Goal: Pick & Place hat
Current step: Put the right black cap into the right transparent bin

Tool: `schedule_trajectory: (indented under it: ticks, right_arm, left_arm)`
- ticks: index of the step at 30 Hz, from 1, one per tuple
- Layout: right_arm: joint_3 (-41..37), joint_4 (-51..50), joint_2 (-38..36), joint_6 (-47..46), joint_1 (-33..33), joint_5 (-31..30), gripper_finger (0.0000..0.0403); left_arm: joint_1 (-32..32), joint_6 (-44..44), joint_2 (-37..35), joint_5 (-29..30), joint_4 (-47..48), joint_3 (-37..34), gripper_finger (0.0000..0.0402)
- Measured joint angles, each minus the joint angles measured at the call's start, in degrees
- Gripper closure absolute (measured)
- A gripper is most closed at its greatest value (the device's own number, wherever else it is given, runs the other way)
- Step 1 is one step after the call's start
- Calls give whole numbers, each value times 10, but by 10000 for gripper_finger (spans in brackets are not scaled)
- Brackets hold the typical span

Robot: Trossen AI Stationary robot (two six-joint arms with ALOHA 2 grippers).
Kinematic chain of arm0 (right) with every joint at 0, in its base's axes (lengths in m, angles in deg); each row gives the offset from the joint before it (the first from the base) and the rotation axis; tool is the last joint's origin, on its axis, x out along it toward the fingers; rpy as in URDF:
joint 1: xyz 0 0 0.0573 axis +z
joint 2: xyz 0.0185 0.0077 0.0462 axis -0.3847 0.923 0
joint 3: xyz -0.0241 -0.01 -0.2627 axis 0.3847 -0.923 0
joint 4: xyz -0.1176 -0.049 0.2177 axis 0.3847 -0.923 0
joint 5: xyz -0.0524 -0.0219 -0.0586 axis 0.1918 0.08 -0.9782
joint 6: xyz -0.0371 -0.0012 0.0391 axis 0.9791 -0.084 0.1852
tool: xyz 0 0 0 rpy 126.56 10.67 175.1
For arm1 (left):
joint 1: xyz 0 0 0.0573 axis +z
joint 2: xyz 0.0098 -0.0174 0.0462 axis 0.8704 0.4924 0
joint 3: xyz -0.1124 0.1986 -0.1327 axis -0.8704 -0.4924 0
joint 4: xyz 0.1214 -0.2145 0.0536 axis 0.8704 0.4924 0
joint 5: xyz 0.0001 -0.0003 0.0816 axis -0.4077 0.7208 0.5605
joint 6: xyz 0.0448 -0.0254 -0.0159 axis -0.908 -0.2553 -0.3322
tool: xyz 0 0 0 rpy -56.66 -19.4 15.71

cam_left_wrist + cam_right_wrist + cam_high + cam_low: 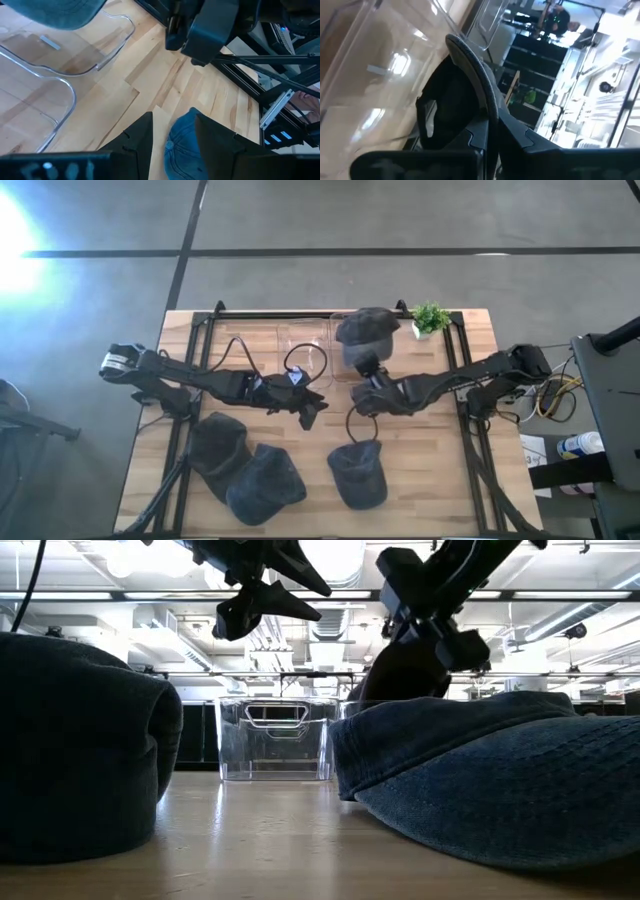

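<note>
Denim hat pinched at its brim by right gripper — hanging over clear bin. Left gripper beside bin, fingers spread, empty. No readable writing.

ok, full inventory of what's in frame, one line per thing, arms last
hat held by right gripper: 1, dark grey, over the clear bins at the back of the table
hats on table: 3, dark blue-grey, front of table, two overlapping at front left, one front centre
clear bins: 2, clear, side by side at back centre
small plant: 1, green in white pot, back right
table: 1, light wood
left gripper: fingers open, empty, mid table
right gripper: fingers shut on hat brim
</note>
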Motion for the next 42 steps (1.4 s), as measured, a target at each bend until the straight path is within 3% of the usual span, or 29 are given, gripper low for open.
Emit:
schedule_trajectory:
  ticks: [8, 21, 33, 42]
  right_arm:
    - [-23, 49, 2, 39, -34, 79, 381]
    - [-23, 49, 15, 4, -71, 162, 377]
    - [-1, -17, 20, -22, -78, 232, 288]
    - [55, -85, 19, -68, -74, 236, 240]
  left_arm:
    - [0, 0, 0, 0, 0, 0, 262]
    - [0, 0, 0, 0, 0, 0, 262]
    - [0, 0, 0, 0, 0, 0, 262]
    - [0, 0, 0, 5, 0, 0, 262]
